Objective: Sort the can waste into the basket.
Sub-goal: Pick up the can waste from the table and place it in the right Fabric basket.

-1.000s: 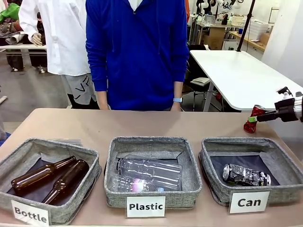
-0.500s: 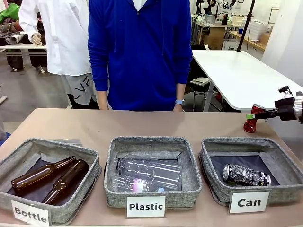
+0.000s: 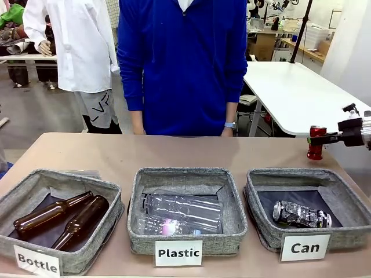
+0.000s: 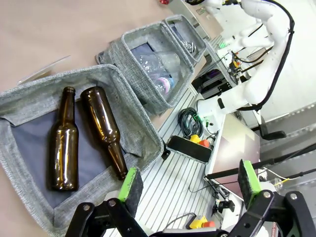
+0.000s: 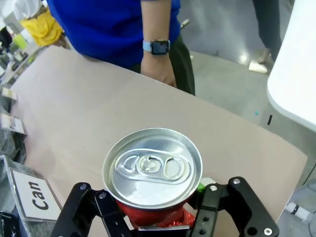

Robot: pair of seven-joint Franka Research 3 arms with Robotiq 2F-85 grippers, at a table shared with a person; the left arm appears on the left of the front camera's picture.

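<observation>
The red can [image 3: 315,150] hangs upright just above the table's far right, behind the "Can" basket [image 3: 254,191]. My right gripper [image 3: 320,138] is shut on its upper part. In the right wrist view the red can's silver top [image 5: 153,167] faces the camera, with my right gripper [image 5: 154,217] clamped around the red body below it. The black and silver can [image 3: 300,214] lies on its side inside the "Can" basket. My left gripper [image 4: 189,180] is open and holds nothing, off the table's near edge beside the "Bottle" basket [image 4: 123,79].
The "Plastic" basket [image 3: 142,191] in the middle holds clear bottles. At the left, the "Bottle" basket [image 3: 17,194] holds two brown bottles [image 3: 75,217]. A person in blue [image 3: 185,63] stands at the far edge, one hand with a watch [image 5: 159,47] near the table.
The red can leaned on the table in my right gripper's grasp; now it is lifted off the surface, turned upright and shifted slightly right. The person has stepped a little to the right.
</observation>
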